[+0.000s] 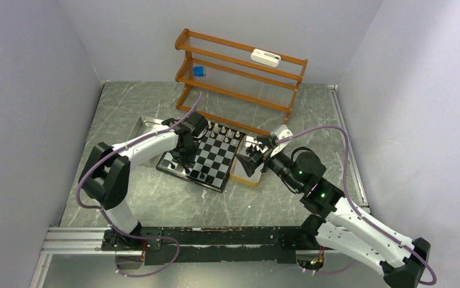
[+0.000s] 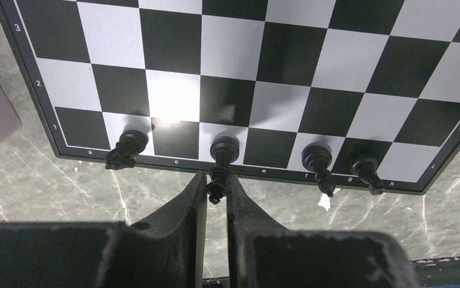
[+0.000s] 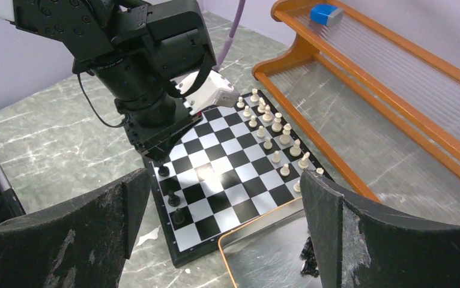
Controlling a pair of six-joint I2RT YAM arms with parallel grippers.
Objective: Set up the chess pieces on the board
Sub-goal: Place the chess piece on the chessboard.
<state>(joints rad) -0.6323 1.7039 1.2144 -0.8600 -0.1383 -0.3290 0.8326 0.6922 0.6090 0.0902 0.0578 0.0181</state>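
Black pieces (image 2: 317, 162): only four stand along the 6 o'clock edge of the board (image 2: 173, 42), the left gripper (image 2: 217, 186) pinching one. Right gripper (image 3: 224, 180), spread wide, hangs above the tray (image 3: 263, 252) at 3 o'clock, loose black pieces (image 3: 307, 264) inside. White ranks (image 3: 275, 135) at 12 o'clock look set.

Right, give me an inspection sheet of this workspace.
Surface: grey marbled table.
Job's things: board mid-table; white pieces in two far rows; black pieces on its near edge row; spares in the box.
Clutter: box right of the board; metal tray behind the left arm.
Grippers: left gripper shut on a black piece at the board's edge; right gripper open over the box.
Cables: purple cable looped along each arm.
Surroundings: grey walls; wooden rack at the back, holding a blue item and a white item.
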